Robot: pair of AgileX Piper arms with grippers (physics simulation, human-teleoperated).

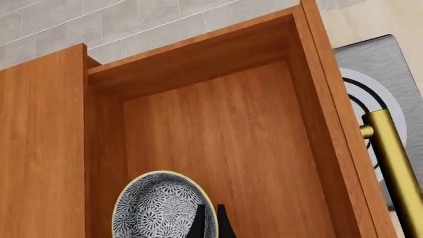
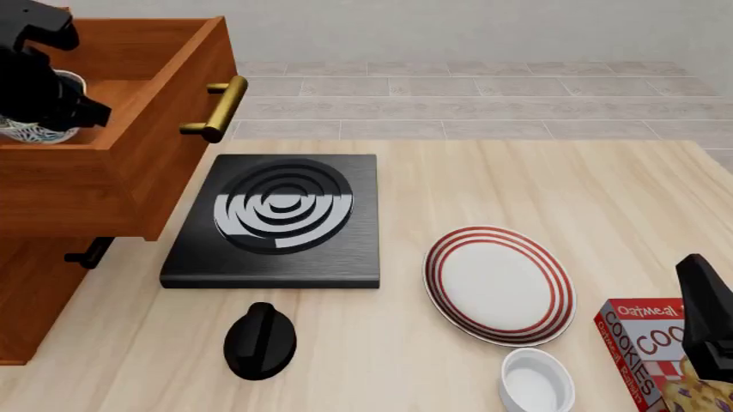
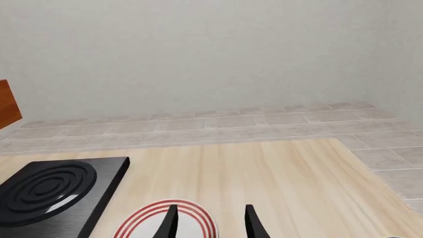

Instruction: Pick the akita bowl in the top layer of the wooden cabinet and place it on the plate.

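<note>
The left claw point(image 1: 210, 220) reaches into the pulled-out top layer point(image 2: 137, 184) of the wooden cabinet point(image 2: 34, 309). In the left wrist view its two dark fingertips point(image 1: 198, 223) stand close together, with only a narrow gap, right over the rim of the akita bowl point(image 1: 155, 208). Whether they pinch the rim or merely hover at it cannot be told. The bowl sits on the drawer floor close to one side wall, its patterned grey inside facing up. In the front view the left arm hides most of the bowl, leaving only a bit of blue-and-white pattern at the drawer's left end.

The right claw point(image 3: 210, 220) hangs above the worktop point(image 2: 550, 189) with its fingers apart, a moderate gap, holding nothing; the plate point(image 2: 500, 284) lies beneath it.

The drawer's brass bar handle point(image 2: 215, 108) juts out over the black stove point(image 2: 278, 221). The red-ringed plate rests on the worktop to the right of the stove, well apart from the cabinet. Just beside the plate, nearer the camera, stands a small white bowl point(image 2: 536, 382). A red box point(image 2: 658, 348) at the right edge reads "Oatmeal COOKIES", partly covered by the right arm. A black knob-shaped item point(image 2: 260, 341) lies in front of the stove.
</note>
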